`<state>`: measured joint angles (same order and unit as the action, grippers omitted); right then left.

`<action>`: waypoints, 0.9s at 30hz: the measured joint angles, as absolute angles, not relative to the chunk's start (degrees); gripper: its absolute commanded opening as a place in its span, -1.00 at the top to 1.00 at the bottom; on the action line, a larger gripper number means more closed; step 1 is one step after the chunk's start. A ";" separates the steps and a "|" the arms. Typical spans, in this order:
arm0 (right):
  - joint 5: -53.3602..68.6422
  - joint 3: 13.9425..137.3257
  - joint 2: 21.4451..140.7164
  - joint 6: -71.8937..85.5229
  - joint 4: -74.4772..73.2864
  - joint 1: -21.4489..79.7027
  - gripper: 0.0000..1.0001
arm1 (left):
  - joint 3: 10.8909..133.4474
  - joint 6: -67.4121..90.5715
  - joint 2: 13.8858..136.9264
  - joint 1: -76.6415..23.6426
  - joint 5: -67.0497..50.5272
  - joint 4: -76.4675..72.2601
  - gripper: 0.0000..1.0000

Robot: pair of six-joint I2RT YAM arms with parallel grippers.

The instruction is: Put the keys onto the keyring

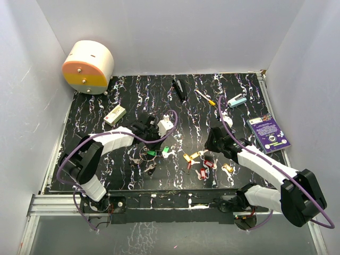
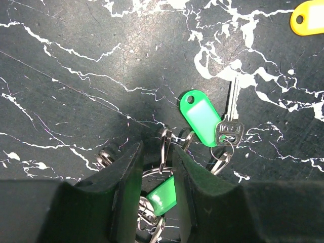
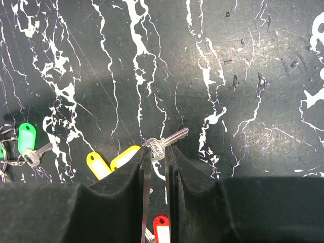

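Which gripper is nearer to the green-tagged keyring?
Left. The left gripper straddles the keyring, wire loops between its fingers. The right gripper is off to the keyring's right, open above a silver key.

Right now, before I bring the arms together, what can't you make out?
Left wrist: the left gripper hides the lower half of the keyring; grip unclear.
Right wrist: the right gripper covers part of the key below it; its tag is partly hidden.
Top external: the keyring's opening is too small.

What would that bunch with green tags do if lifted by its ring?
Likely floppy: the green tag and silver key sit on thin wire loops, so they would probably dangle and swing. Small metal and plastic, it looks light. The thin keyring in the left gripper might twist or slip.
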<state>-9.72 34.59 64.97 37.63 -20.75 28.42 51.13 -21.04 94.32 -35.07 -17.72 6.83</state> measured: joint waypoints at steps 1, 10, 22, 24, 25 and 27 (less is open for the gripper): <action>-9.74 34.59 64.97 37.63 -20.75 28.42 0.54 | 51.13 -20.99 94.37 -35.11 -17.69 6.83 0.44; -9.76 34.59 64.97 37.63 -20.75 28.42 0.54 | 50.61 -20.97 94.35 -35.40 -17.74 6.31 0.53; -9.85 34.59 64.23 37.63 -20.80 28.42 0.54 | 46.78 -21.41 92.97 -35.40 -17.52 2.07 0.83; -9.93 34.59 64.10 37.63 -20.80 28.42 0.54 | 46.50 -21.43 92.79 -35.48 -17.34 1.74 0.86; -9.93 34.59 64.10 37.63 -20.80 28.42 0.54 | 46.33 -21.41 92.66 -35.48 -17.32 1.52 0.88; -9.93 34.59 64.10 37.63 -20.82 28.42 0.53 | 45.74 -21.39 92.23 -35.48 -17.10 1.10 0.91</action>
<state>-9.93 34.59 64.10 37.63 -20.82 28.42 45.74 -21.39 92.23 -35.48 -17.10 1.10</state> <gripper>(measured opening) 0.231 0.068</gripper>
